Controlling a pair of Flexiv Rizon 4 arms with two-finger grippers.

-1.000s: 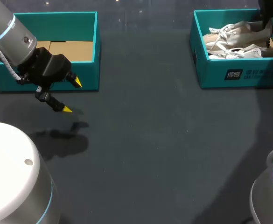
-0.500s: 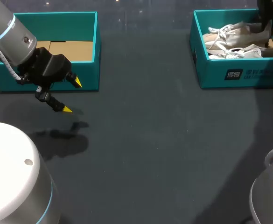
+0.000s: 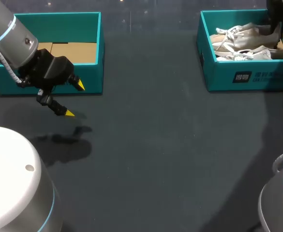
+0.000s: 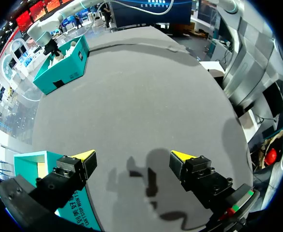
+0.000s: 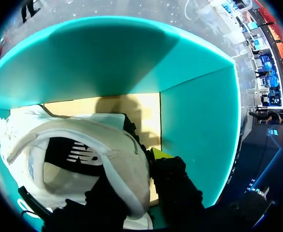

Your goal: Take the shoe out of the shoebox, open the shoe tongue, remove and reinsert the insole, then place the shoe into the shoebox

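Two pale grey shoes with white laces lie in the teal shoebox (image 3: 247, 77) at the table's far right. My right gripper (image 5: 136, 179) is shut on the heel collar of the upper shoe (image 5: 83, 145). One finger sits inside the shoe; the yellow tip of the other shows outside, by the box wall. In the head view my right arm (image 3: 278, 12) comes down over that shoe's (image 3: 247, 33) heel, with the second shoe (image 3: 250, 53) beside it. My left gripper (image 3: 75, 99) hangs open and empty above the table in front of the left box (image 3: 49, 19).
The teal box at the far left holds only its cardboard floor (image 3: 66, 50), and its corner (image 4: 35, 164) shows beside my left gripper (image 4: 133, 157). The right shoebox (image 4: 64, 72) is far ahead across the dark table (image 3: 156, 145).
The upper shoe's heel has shifted very slightly in the right gripper's hold. The left arm has not moved.
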